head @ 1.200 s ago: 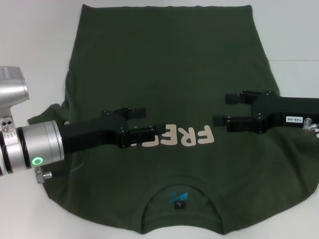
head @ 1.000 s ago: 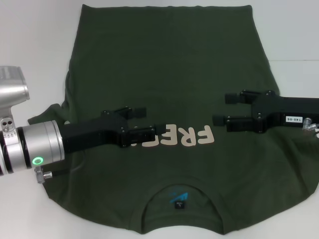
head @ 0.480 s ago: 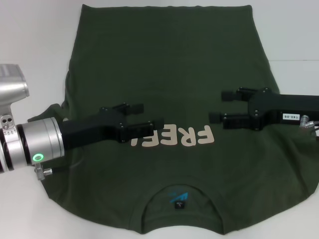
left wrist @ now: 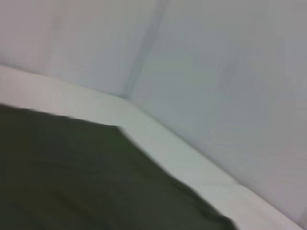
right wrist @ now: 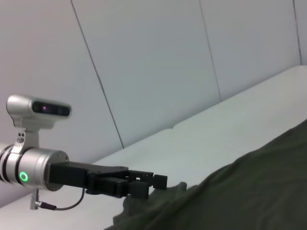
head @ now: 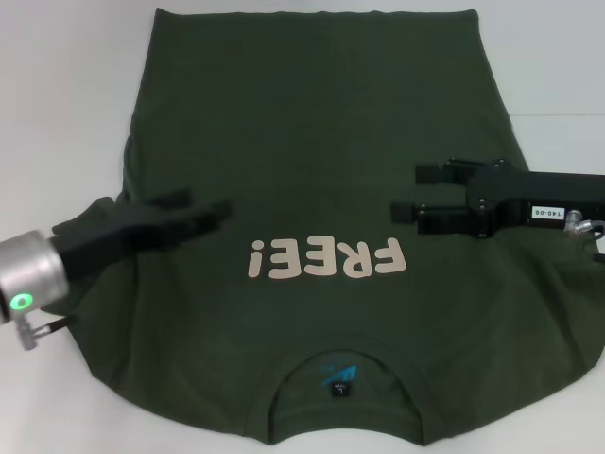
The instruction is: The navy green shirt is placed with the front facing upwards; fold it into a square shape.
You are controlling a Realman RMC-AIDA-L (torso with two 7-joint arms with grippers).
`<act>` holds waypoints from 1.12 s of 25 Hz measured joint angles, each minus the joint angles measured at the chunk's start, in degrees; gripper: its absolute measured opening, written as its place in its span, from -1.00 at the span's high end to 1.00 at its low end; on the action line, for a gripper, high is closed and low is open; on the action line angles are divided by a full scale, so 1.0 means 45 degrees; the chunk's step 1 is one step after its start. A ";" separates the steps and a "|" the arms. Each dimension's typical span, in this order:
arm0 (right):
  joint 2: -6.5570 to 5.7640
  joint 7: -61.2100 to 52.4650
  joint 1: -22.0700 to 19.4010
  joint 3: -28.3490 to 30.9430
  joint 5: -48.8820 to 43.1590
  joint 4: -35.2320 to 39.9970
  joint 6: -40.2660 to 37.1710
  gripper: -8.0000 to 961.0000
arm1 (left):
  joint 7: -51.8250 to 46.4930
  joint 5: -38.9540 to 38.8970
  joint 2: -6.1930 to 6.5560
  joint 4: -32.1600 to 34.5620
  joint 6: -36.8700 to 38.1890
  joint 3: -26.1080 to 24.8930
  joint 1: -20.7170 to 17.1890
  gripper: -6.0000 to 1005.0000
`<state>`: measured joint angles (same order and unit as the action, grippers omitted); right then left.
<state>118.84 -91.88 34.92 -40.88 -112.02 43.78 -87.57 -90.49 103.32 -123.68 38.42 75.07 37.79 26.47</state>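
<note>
The left tool (head: pixel 194 216) hangs above the navy green shirt (head: pixel 312 142), over its left side, with its two black fingers spread apart and nothing between them; it is blurred in the head view. In the right wrist view the same tool (right wrist: pixel 151 184) shows farther off, raised clear of the cloth. Just beyond its tips toward the robot's right runs the cream "FREE!" lettering (head: pixel 328 258). The right tool (head: pixel 416 192) hovers over the shirt's right side, its fingers parted wide and empty, tips pointing toward the left tool. The shirt lies spread flat, front up, on the white worktop (head: pixel 66 85), collar (head: pixel 340 374) nearest the robot and hem at the far edge.
</note>
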 joint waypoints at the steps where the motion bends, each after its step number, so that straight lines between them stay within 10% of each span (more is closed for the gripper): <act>1: 0.0031 -0.0010 0.0000 0.0000 0.0058 -0.0014 0.0000 -0.90 | -0.0072 0.0004 -0.0001 -0.0004 -0.0145 -0.0211 -0.0083 -0.75; 28: 0.0150 -0.0031 0.0327 -0.0115 0.0247 -0.0468 0.0065 -0.90 | -0.0323 0.1003 -0.0054 0.0104 -0.1662 -0.2780 -0.1959 -0.72</act>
<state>119.52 -92.02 36.39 -41.40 -110.91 41.68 -87.28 -91.94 107.83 -123.93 38.89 67.59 25.29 17.66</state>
